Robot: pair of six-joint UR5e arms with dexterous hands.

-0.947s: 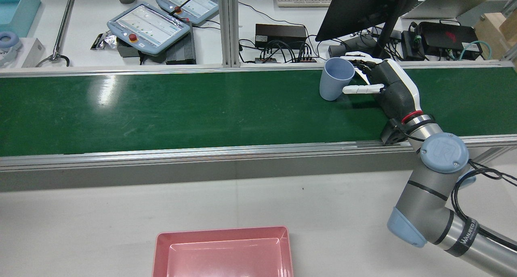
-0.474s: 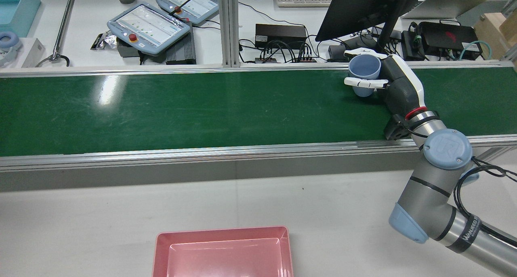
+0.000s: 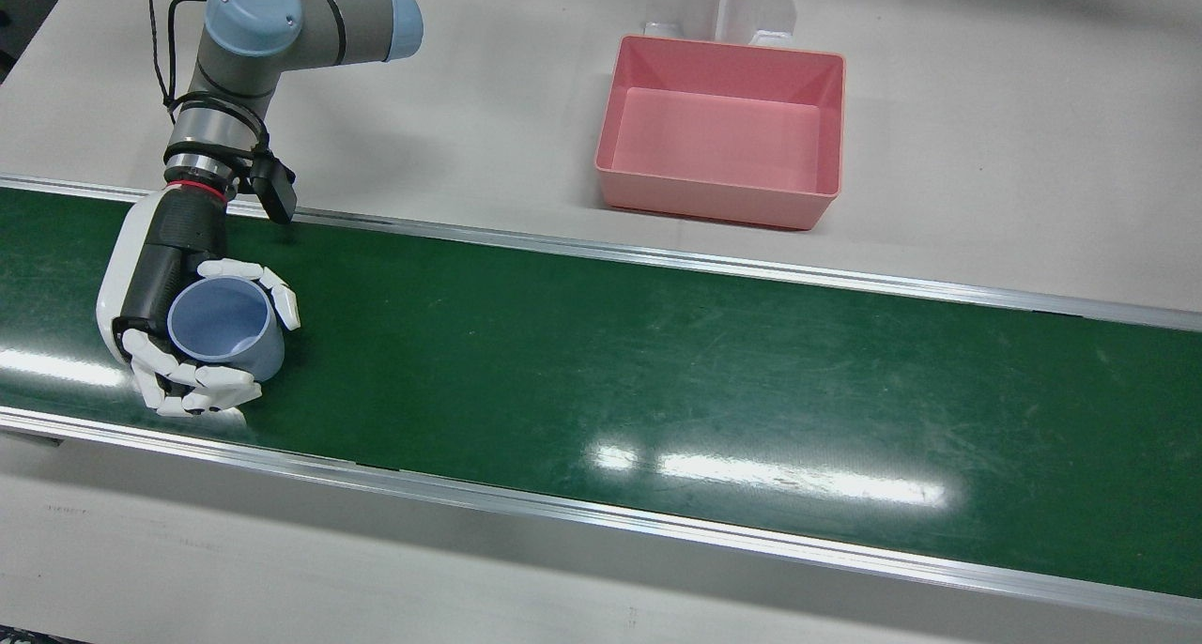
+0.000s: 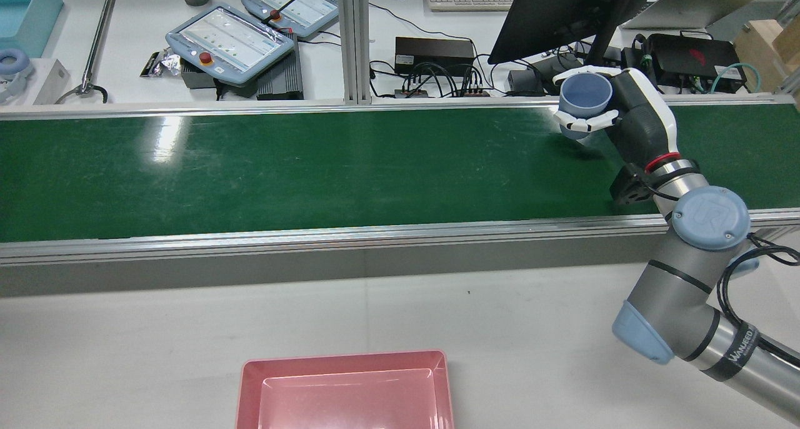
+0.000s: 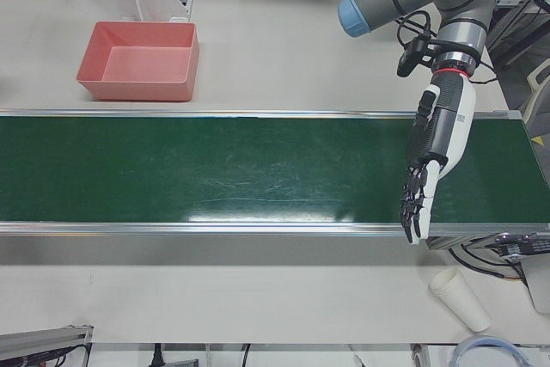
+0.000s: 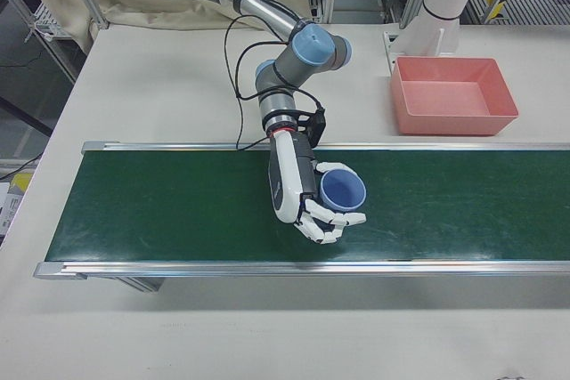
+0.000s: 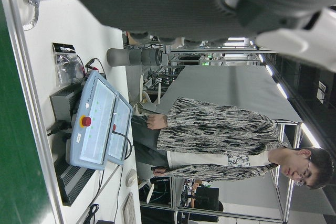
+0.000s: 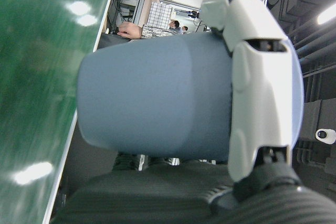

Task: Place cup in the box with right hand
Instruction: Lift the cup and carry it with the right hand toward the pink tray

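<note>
A blue cup (image 3: 221,320) sits upright in my right hand (image 3: 155,283), mouth up, white fingers (image 3: 202,381) wrapped round its wall. In the rear view the cup (image 4: 585,94) and hand (image 4: 634,119) hang over the far edge of the green belt (image 4: 312,166). The cup (image 6: 342,190) is held above the belt in the right-front view and fills the right hand view (image 8: 157,98). The pink box (image 3: 718,193) stands empty on the white table beyond the belt (image 4: 344,360). My left hand (image 5: 434,156) is open and flat over the belt, holding nothing.
A monitor (image 4: 562,10), cables and teach pendants (image 4: 228,38) lie behind the belt's far rail. A white paper cup (image 5: 460,298) lies on the table beside the belt. A white stand (image 3: 723,1) is behind the box.
My right hand closed round the upright cup and carried it up and to the right, toward the belt's far rail.
</note>
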